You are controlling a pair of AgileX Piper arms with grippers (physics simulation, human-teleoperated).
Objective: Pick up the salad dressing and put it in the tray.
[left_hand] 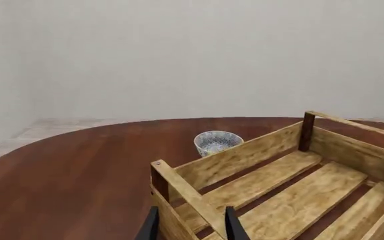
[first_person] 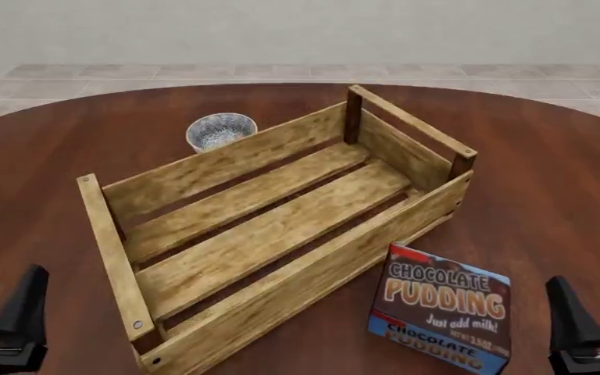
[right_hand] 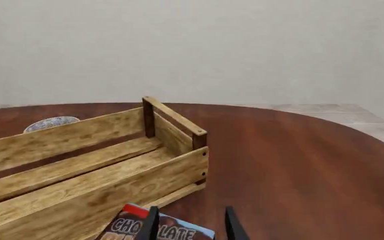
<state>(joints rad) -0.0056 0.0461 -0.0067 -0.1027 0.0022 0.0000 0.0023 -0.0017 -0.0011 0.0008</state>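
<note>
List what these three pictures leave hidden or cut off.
- Salad dressing: in no view, so its place cannot be told.
- Pudding box: bottom edge cuts it in front and right wrist views.
- Bowl: lower part hidden behind the tray wall in every view.
- Left end effector and right end effector: only the fingertips show, spread apart.

tray (first_person: pixel 279 226) mid-bench (first_person: pixel 550 172), set diagonally | bowl (first_person: pixel 219 130) just behind tray's far-left side | pudding box (first_person: pixel 442 308) just beside tray's near-right side | tools at near corners
</note>
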